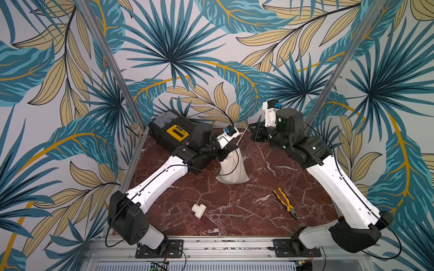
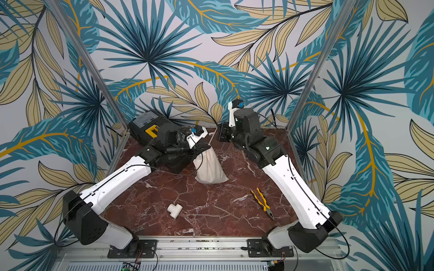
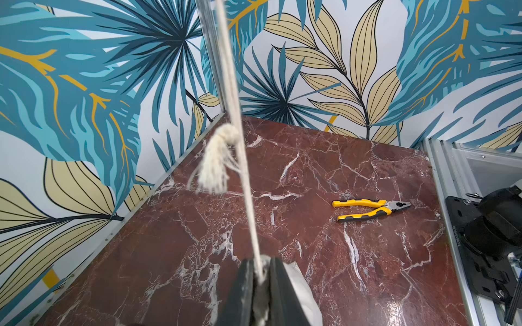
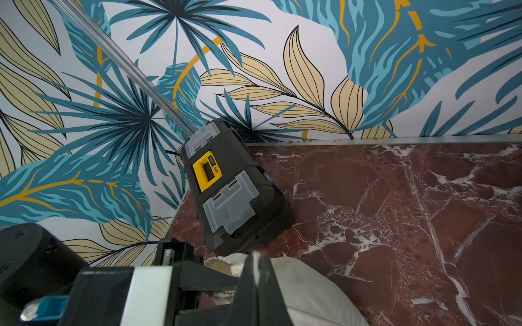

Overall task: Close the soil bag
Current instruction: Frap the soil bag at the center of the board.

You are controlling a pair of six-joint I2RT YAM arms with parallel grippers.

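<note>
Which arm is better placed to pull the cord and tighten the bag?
Probably right: the right claw is shut on the taut cord, while the left claw pins the bag at its neck.

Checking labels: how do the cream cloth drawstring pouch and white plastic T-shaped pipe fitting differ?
The cream cloth pouch is larger and stands neck-up; the white plastic T-fitting lies flat. The left gripper pinches the pouch's neck; the fitting lies untouched. Both are whitish.

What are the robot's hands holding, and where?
The left gripper pinches the soil bag at its gathered neck. The right gripper holds the bag's taut cord.
</note>
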